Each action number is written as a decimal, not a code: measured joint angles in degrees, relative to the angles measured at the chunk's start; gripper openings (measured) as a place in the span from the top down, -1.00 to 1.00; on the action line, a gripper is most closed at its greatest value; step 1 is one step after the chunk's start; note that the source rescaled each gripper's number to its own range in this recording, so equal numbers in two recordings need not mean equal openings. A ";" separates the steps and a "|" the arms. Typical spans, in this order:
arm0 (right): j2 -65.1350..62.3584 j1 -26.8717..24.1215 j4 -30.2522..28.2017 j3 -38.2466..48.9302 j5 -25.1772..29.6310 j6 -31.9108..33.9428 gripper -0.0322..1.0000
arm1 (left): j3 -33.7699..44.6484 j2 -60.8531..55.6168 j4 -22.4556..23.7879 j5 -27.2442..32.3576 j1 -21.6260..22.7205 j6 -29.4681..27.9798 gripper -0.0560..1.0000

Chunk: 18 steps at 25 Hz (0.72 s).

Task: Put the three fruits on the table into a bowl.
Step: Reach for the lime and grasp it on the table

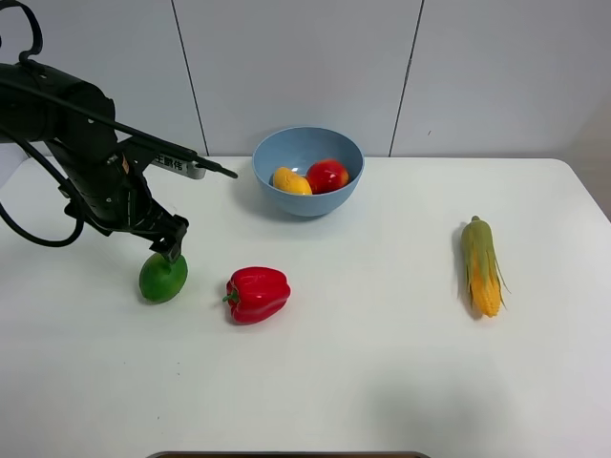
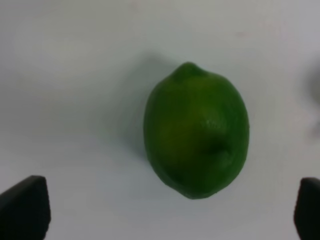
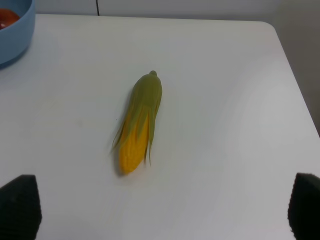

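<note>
I'm looking in on a robot test lab.
Bare white worktop, plain panelled wall behind it, my black cabled arm over it, and a pepper and corn cob laid out well apart like props.

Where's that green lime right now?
In the high view the lime lies on the left side of the table, just left of the red bell pepper, beneath the open left end effector.
</note>
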 joint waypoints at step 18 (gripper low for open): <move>0.00 0.00 0.00 0.00 0.00 0.00 -1.00 | 1.94 8.12 -1.54 -6.47 -0.06 -0.05 -1.00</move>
